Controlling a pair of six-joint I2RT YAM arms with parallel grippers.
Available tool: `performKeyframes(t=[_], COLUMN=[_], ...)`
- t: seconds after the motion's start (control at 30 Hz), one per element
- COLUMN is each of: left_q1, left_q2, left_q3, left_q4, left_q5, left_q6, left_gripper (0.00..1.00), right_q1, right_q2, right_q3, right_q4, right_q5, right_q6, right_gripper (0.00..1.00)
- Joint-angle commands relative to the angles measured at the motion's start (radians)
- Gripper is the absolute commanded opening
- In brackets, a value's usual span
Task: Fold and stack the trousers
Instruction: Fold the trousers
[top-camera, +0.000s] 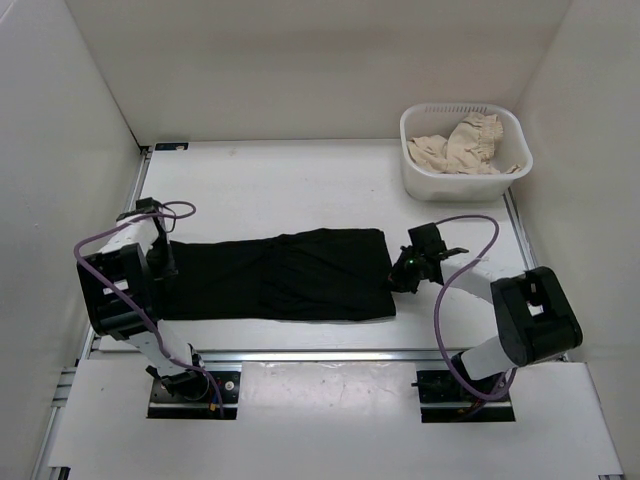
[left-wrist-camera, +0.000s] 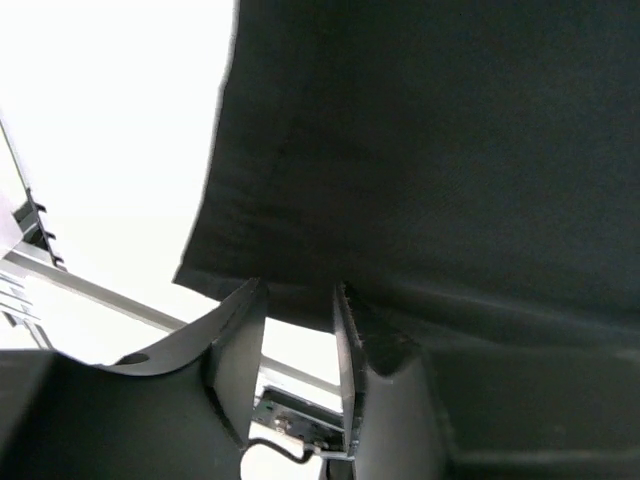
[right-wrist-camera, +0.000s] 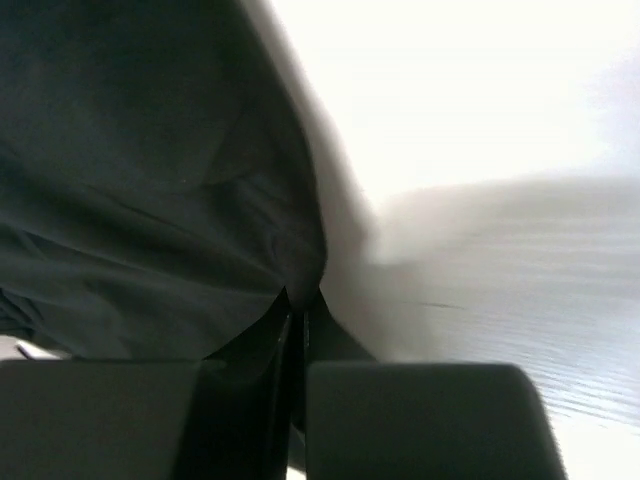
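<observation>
The black trousers (top-camera: 280, 275) lie flat in a long folded band across the middle of the table. My left gripper (top-camera: 165, 262) is at their left end. In the left wrist view its jaws (left-wrist-camera: 297, 295) stand partway apart. The edge of the trousers (left-wrist-camera: 420, 150) runs across between the tips, and I cannot tell if it is pinched. My right gripper (top-camera: 400, 275) is at the right end. In the right wrist view it (right-wrist-camera: 298, 300) is shut, with a pucker of the trousers (right-wrist-camera: 150, 180) drawn into the tips.
A white basket (top-camera: 460, 182) holding a beige frilly cloth (top-camera: 465, 145) stands at the back right. White walls enclose the table (top-camera: 300, 180) on three sides. A metal rail (top-camera: 320, 355) runs along the near edge by the arm bases.
</observation>
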Motion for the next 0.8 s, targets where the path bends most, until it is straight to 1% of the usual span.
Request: performKeyframes(t=[0.0, 0.03, 0.07, 0.1, 0.13, 0.17, 0.2, 0.23, 0.27, 0.3, 0.33, 0.37, 0.4, 0.43, 0.5, 0.53, 0.57, 0.6, 0.63, 0.67, 0.7, 0.73, 0.77], left_q1=[-0.003, -0.003, -0.003, -0.003, -0.003, -0.003, -0.003, -0.003, -0.003, -0.003, -0.003, -0.003, -0.003, -0.003, -0.003, -0.003, -0.003, -0.003, -0.003, -0.003, -0.003, -0.012, -0.013], left_q2=[-0.066, -0.075, -0.075, -0.075, -0.084, -0.094, -0.094, -0.094, -0.103, -0.103, -0.103, -0.103, -0.092, -0.092, -0.092, -0.092, -0.083, -0.083, -0.083, -0.083, -0.083, -0.083, -0.083], left_q3=[0.066, 0.077, 0.088, 0.114, 0.128, 0.141, 0.154, 0.178, 0.189, 0.198, 0.209, 0.209, 0.209, 0.220, 0.220, 0.220, 0.220, 0.220, 0.220, 0.211, 0.210, 0.210, 0.189], left_q4=[-0.027, -0.038, -0.062, -0.076, -0.089, -0.101, -0.115, -0.115, -0.128, -0.138, -0.138, -0.138, -0.147, -0.147, -0.147, -0.147, -0.147, -0.147, -0.147, -0.147, -0.156, -0.156, -0.156], left_q5=[0.039, 0.050, 0.063, 0.095, 0.114, 0.129, 0.160, 0.175, 0.189, 0.198, 0.211, 0.211, 0.211, 0.211, 0.211, 0.220, 0.220, 0.220, 0.229, 0.240, 0.249, 0.261, 0.289], left_q6=[-0.003, -0.003, -0.003, -0.003, -0.003, -0.003, -0.003, -0.003, -0.003, -0.003, -0.003, -0.003, -0.003, -0.003, -0.003, -0.003, -0.003, -0.003, -0.003, -0.003, -0.003, -0.003, -0.003], left_gripper=[0.46, 0.48, 0.52, 0.55, 0.59, 0.59, 0.61, 0.62, 0.63, 0.63, 0.63, 0.63, 0.63, 0.63, 0.63, 0.63, 0.63, 0.64, 0.64, 0.64, 0.64, 0.64, 0.64], right_q1=[-0.061, -0.112, -0.142, -0.176, -0.249, -0.285, -0.316, -0.360, -0.370, -0.370, -0.349, -0.327, -0.299, -0.217, -0.099, 0.034, 0.097, 0.214, 0.269, 0.323, 0.427, 0.472, 0.513], right_q2=[-0.068, -0.105, -0.145, -0.238, -0.286, -0.373, -0.410, -0.441, -0.472, -0.472, -0.472, -0.433, -0.412, -0.391, -0.311, -0.275, -0.185, -0.132, -0.078, 0.038, 0.099, 0.229, 0.299], right_q3=[-0.043, -0.055, -0.055, -0.044, -0.029, 0.020, 0.054, 0.093, 0.197, 0.259, 0.323, 0.444, 0.497, 0.543, 0.644, 0.673, 0.702, 0.762, 0.798, 0.837, 0.943, 1.007, 1.081], right_q4=[-0.058, -0.089, -0.129, -0.233, -0.290, -0.346, -0.400, -0.493, -0.544, -0.653, -0.705, -0.753, -0.792, -0.844, -0.856, -0.868, -0.869, -0.869, -0.878, -0.878, -0.878, -0.888, -0.920], right_q5=[-0.012, 0.005, 0.026, 0.051, 0.078, 0.129, 0.149, 0.167, 0.187, 0.236, 0.265, 0.290, 0.310, 0.331, 0.396, 0.411, 0.411, 0.411, 0.398, 0.398, 0.398, 0.398, 0.386], right_q6=[0.024, 0.024, -0.004, -0.019, -0.037, -0.094, -0.128, -0.166, -0.247, -0.281, -0.306, -0.332, -0.332, -0.322, -0.265, -0.243, -0.222, -0.202, -0.158, -0.136, -0.107, -0.107, -0.107], right_gripper=[0.00, 0.00, 0.00, 0.00, 0.00, 0.00, 0.00, 0.00, 0.00, 0.00, 0.00, 0.00, 0.00, 0.00, 0.00, 0.00, 0.00, 0.00, 0.00, 0.00, 0.00, 0.00, 0.00])
